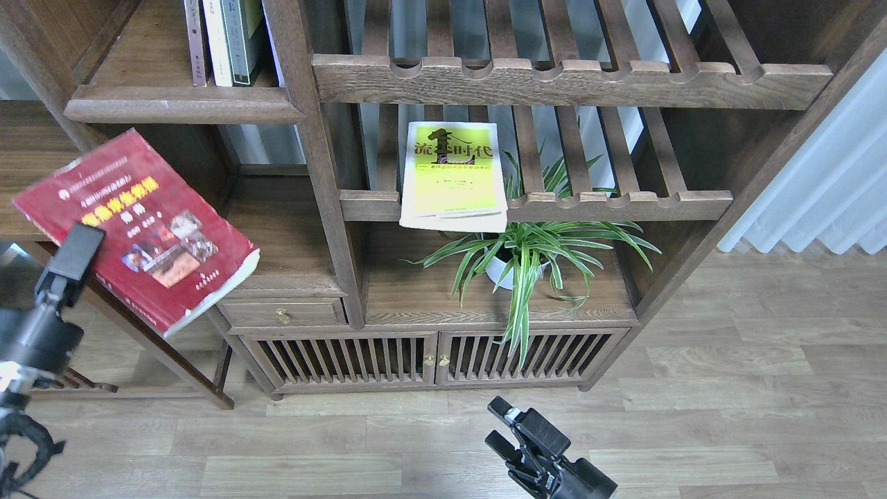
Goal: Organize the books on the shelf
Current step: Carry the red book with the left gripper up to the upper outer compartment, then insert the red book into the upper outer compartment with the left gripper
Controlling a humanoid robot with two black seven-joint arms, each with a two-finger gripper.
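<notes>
My left gripper is shut on the red book with a yellow title and photos, holding it by its left edge, tilted, in the air at the far left. It is below the solid dark-brown shelf with a thick rounded lip. The yellow-green book with a white border lies flat on a slatted rack, overhanging its front rail. My right gripper hangs low at the bottom centre above the floor, open and empty. The dark maroon book is out of view.
White and grey-green upright books stand at the shelf's right end. Slatted racks fill the upper right. A potted spider plant sits under the yellow-green book. A drawer and slatted cabinet doors lie below. A curtain hangs right.
</notes>
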